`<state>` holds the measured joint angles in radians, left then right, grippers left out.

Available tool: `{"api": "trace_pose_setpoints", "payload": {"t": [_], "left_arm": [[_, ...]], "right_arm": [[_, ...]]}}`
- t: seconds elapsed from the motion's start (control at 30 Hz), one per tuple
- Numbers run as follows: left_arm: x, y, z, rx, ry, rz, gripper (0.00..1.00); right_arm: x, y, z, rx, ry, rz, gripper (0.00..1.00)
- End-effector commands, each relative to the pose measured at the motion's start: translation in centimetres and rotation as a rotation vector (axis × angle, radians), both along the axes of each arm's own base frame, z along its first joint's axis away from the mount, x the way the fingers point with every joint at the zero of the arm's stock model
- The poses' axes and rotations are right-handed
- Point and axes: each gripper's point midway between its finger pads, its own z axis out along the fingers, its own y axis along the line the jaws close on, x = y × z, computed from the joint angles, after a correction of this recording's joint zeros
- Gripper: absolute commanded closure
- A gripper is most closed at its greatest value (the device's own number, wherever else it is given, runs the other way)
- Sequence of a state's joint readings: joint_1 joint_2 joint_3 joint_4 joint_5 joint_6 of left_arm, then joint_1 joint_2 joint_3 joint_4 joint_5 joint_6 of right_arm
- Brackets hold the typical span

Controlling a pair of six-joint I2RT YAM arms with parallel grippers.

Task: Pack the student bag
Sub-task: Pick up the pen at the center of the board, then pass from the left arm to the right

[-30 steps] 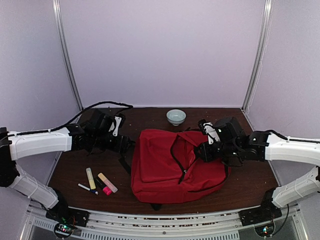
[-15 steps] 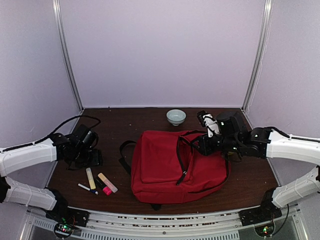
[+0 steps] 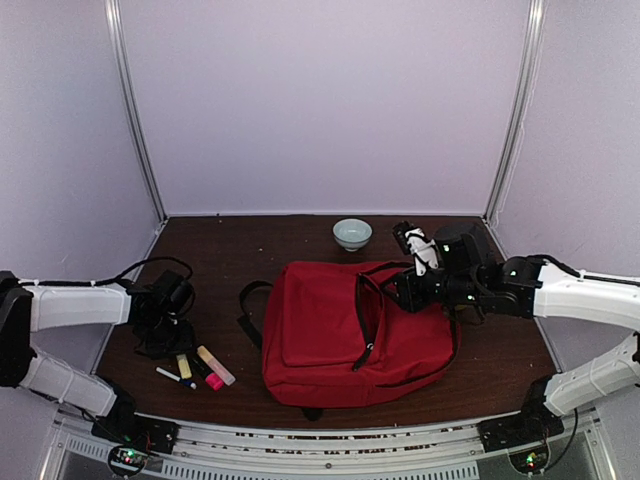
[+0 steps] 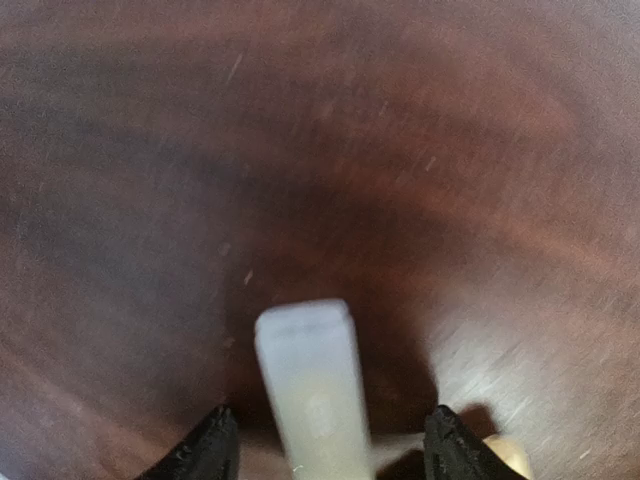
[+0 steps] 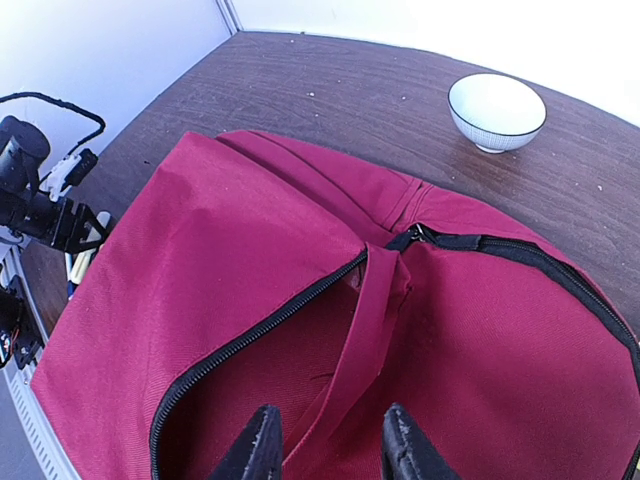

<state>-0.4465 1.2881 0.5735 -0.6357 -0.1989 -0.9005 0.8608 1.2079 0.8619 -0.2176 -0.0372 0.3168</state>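
Observation:
The student bag (image 3: pixel 345 335), a red backpack, lies flat mid-table with its main zip partly undone (image 5: pixel 250 335). My right gripper (image 3: pixel 402 293) hovers over its upper right part. In the right wrist view that gripper (image 5: pixel 333 447) is open, and a red fabric strip (image 5: pixel 370 330) at the bag's mouth runs between its fingers without being pinched. My left gripper (image 3: pixel 172 343) sits low at the left front, above a pale yellow highlighter (image 3: pixel 183 365). The left wrist view shows the highlighter's end (image 4: pixel 313 390) lying between the open left gripper's (image 4: pixel 328 452) tips, clear of both.
Beside the yellow highlighter lie an orange highlighter (image 3: pixel 216 364), a pink one (image 3: pixel 214 381) and a white pen with a blue cap (image 3: pixel 175 377). A pale bowl (image 3: pixel 352 233) stands at the back centre. A black strap (image 3: pixel 248 305) trails off the bag's left side.
My left arm has pulled away from the bag's left side and dropped to the highlighters at the left front. The right gripper has opened and shifted slightly back over the bag.

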Motion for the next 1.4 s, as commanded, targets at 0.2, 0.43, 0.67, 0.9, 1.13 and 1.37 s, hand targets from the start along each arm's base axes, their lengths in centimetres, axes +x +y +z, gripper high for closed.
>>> {"api": "trace_pose_setpoints", "payload": {"t": [0.2, 0.43, 0.67, 0.9, 1.13, 1.37], "left_arm": [[-0.6, -2.1, -4.8, -0.144, 0.081, 0.036, 0.72], [0.5, -1.6, -3.5, -0.106, 0.035, 0.041, 0.98], [3.2, -0.9, 2.2, -0.067, -0.132, 0.037, 1.0], [6.5, -4.4, 16.6, -0.113, -0.508, -0.128, 1.0], [5.5, -14.6, 33.8, -0.339, -0.997, -0.463, 1.0], [0.1, -25.0, 43.6, -0.68, -1.324, -0.859, 1.0]], "right_arm": [[0.1, -0.7, 1.7, 0.008, -0.058, -0.01, 0.65], [0.1, -0.6, 2.0, 0.006, -0.06, -0.007, 0.65], [-0.3, -0.7, 3.6, 0.025, -0.09, 0.019, 0.65], [-4.9, 3.1, 9.0, 0.218, -0.18, 0.368, 0.63], [-8.7, 7.3, 16.4, 0.543, -0.252, 0.644, 0.61], [-10.9, 10.5, 21.3, 0.748, -0.232, 0.846, 0.2]]}}
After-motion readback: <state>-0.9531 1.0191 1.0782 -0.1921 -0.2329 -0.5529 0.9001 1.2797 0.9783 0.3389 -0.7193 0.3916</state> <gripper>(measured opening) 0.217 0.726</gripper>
